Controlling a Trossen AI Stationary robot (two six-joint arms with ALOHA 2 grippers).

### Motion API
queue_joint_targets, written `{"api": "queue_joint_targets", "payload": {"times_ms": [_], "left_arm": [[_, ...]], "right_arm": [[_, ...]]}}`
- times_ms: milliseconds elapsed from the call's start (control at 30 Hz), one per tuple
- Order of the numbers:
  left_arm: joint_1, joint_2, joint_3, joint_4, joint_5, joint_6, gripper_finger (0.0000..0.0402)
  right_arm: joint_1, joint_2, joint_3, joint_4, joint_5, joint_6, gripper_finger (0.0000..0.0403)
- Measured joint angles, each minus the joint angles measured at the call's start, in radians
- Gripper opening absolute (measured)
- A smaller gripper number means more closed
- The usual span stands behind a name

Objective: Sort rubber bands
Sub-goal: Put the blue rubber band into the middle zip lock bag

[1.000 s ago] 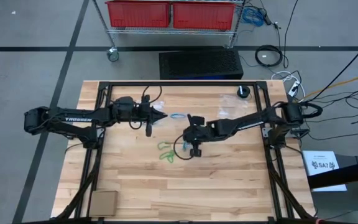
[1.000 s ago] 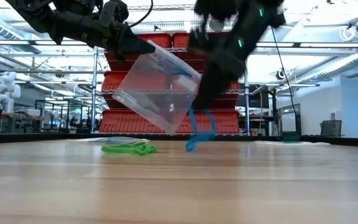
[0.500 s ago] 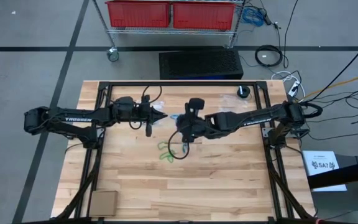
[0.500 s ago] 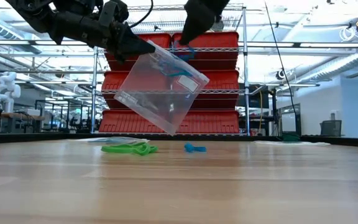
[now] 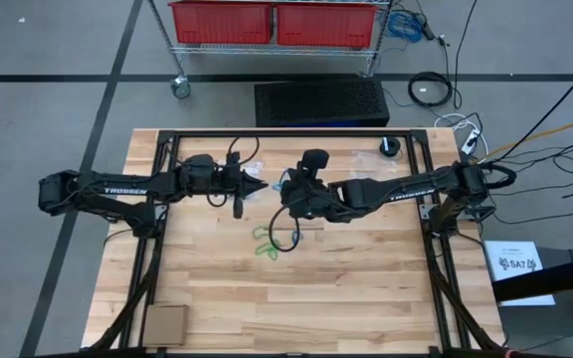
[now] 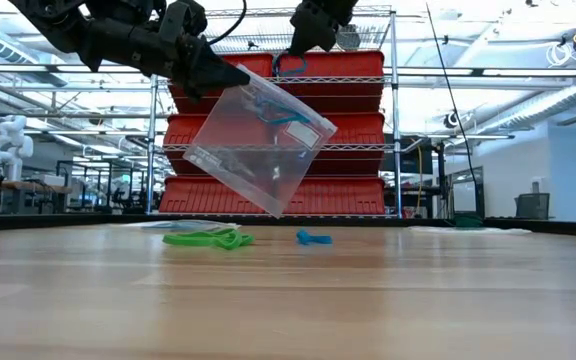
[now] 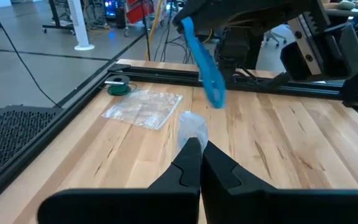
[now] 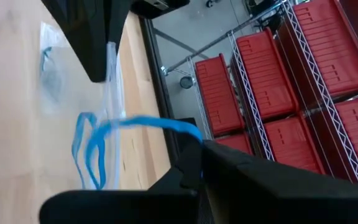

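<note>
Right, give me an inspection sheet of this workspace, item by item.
Surface: wooden table inside a black frame.
Job's things: green rubber bands and one blue band lie on the wood; another blue band hangs from the right gripper above the bag's mouth.
Clutter: second clear bag lying flat; small cardboard box; black-topped round object.
Grippers: left gripper shut on the clear bag, held in the air; right gripper shut on the blue band.
Cables: loose cables on the floor beside the table.
Surroundings: wire rack with red bins.
</note>
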Motion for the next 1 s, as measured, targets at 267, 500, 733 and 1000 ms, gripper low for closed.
{"api": "queue_joint_targets", "payload": {"times_ms": [267, 500, 733, 1000], "left_arm": [[0.000, 0.000, 0.000, 0.004, 0.006, 0.000, 0.0000], [0.000, 0.000, 0.000, 0.003, 0.007, -0.001, 0.0000], [0.000, 0.000, 0.000, 0.003, 0.008, -0.003, 0.0000], [0.000, 0.000, 0.000, 0.004, 0.009, -0.003, 0.0000]], "right_arm": [[-0.012, 0.018, 0.000, 0.020, -0.001, -0.024, 0.0000], [-0.025, 0.018, 0.000, 0.037, -0.026, -0.033, 0.0000], [-0.035, 0.023, 0.000, 0.038, -0.050, -0.034, 0.0000], [-0.034, 0.028, 0.000, 0.040, -0.059, -0.033, 0.0000]]}}
